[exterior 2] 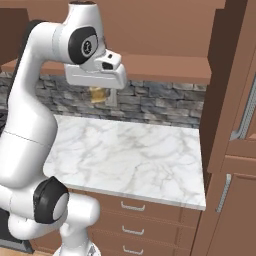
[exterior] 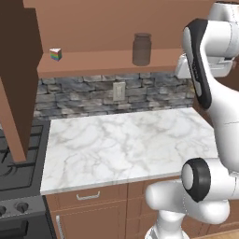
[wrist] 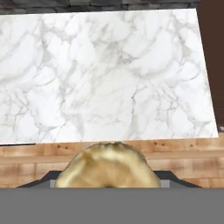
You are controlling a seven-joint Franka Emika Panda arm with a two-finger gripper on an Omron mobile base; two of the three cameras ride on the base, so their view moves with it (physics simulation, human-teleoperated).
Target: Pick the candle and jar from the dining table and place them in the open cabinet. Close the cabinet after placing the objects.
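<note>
Candle [wrist: 108, 165]: squat yellow-gold cylinder, clamped in the claw [exterior 2: 99, 95], held in the air above the marble bench [exterior: 126, 144], level with the shelf.
Jar [exterior: 141, 48]: grey, translucent, upright on the cabinet shelf [exterior: 102, 63], already placed; a rainbow-striped wedge [exterior: 56, 54] sits well apart to its left.
Step in hand, by judgement: carrying the candle to the shelf.
Next move calls for: reaching forward over the shelf edge, setting the candle beside the jar, parting the claw, then swinging the door [exterior: 16, 79] shut.
</note>
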